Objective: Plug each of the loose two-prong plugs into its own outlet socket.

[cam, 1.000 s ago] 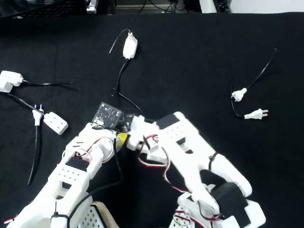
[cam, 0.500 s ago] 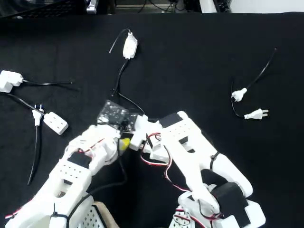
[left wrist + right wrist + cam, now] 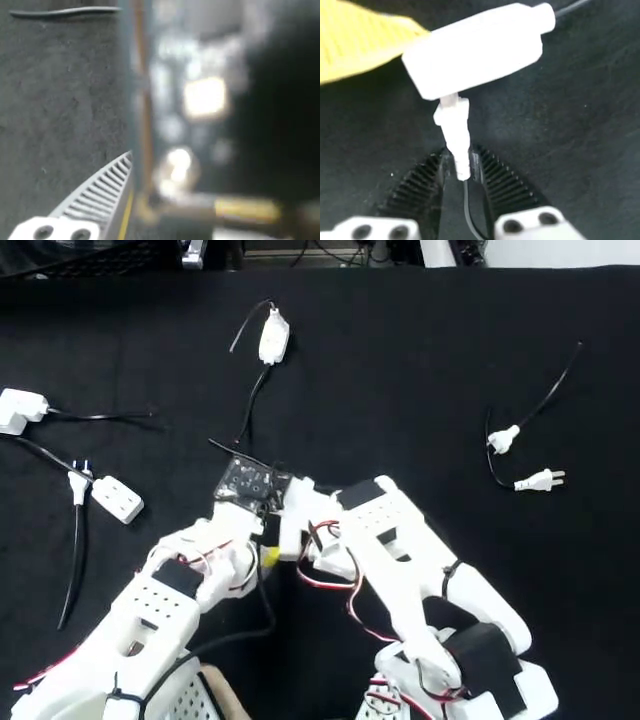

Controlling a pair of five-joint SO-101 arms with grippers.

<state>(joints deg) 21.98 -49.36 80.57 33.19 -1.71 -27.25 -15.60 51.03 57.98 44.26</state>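
My right gripper (image 3: pixel 459 157) is clenched on the plug (image 3: pixel 454 122) at its cord end, so the prongs line up with the socket (image 3: pixel 480 50), at near centre. Left gripper (image 3: pixel 262 542) sits just left of it, probably bracing the socket. I can't tell its grip.

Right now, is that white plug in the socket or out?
Not fully in, it seems: the plug, pinched by the right hand, meets the socket with a bit of the prongs still showing.

Light even, diffuse | high view: black table (image 3: pixel 420 370) matte, dim, shadows faint; white arms (image 3: pixel 410 550) bright | left wrist view: close parts out of focus, pale highlight (image 3: pixel 204 97) smeared | right wrist view: plug (image 3: pixel 454 125) and outlet socket (image 3: pixel 475 50) brightly lit; yellow part (image 3: pixel 360 45) soft-edged
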